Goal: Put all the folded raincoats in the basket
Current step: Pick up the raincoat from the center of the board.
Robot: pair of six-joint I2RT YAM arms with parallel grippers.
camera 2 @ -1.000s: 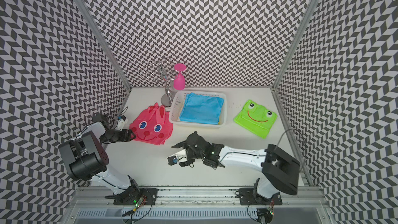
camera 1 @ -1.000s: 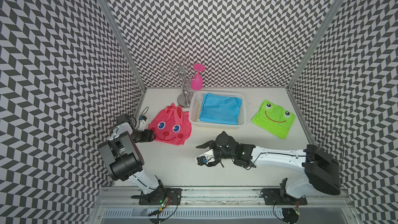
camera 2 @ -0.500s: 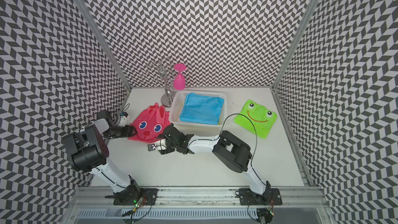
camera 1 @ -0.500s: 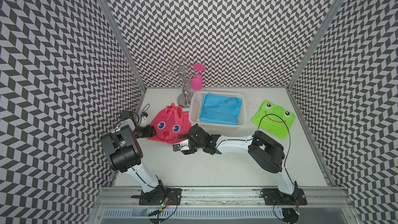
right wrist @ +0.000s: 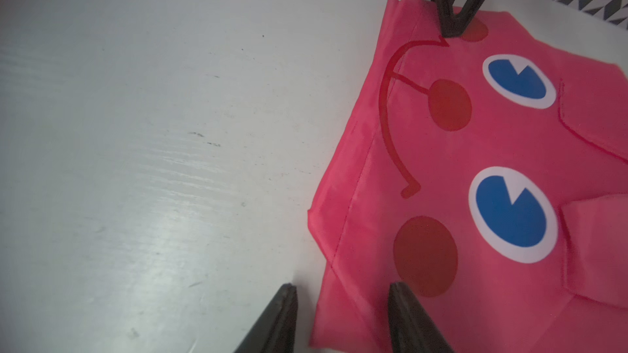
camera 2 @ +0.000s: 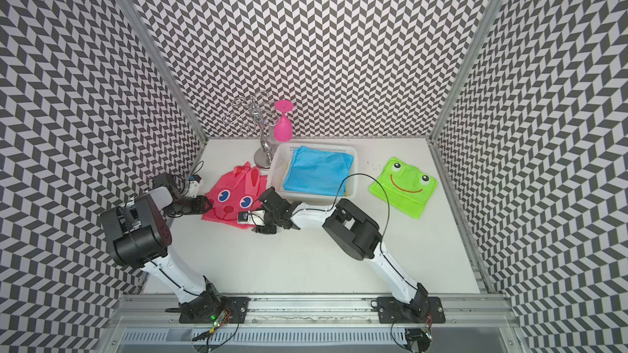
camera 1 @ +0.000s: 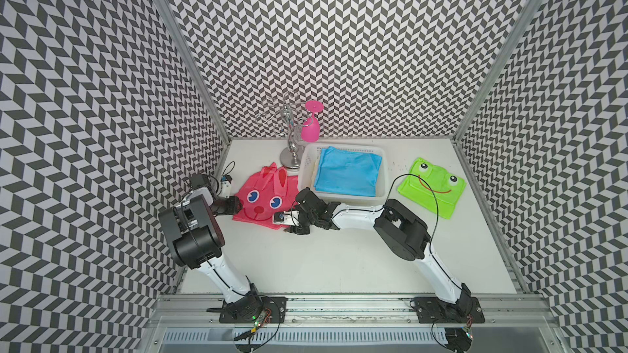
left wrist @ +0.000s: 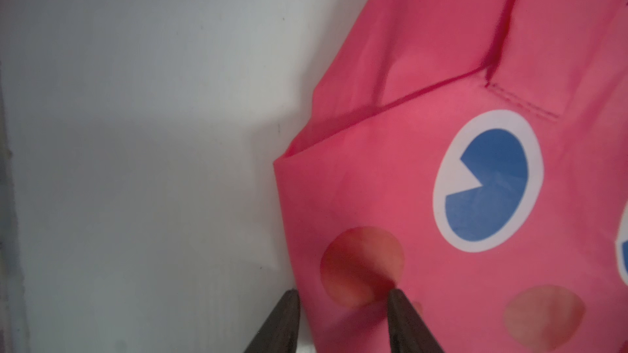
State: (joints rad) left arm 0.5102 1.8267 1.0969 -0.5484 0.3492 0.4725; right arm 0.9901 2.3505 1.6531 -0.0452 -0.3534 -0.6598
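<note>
Left wrist view: the left gripper stands with its jaws apart and a clear gap between them; one finger is over the pink raincoat, beside a red printed cheek spot, and the other is over the bare table; the edge of the fabric runs between them and is not pinched. The print on this raincoat is a rabbit face with blue-and-white eyes, a red nose and a curved red mouth. In the right wrist view the right gripper is spread the same way across another edge of the raincoat. In both top views the raincoat lies flat on the table between the two grippers, outside the basket and just beside its wall; the basket, just beyond the right gripper, holds a folded blue raincoat; a green raincoat with a frog face lies well apart from both grippers; behind the basket a metal rack carries a pink goblet upside down.
</note>
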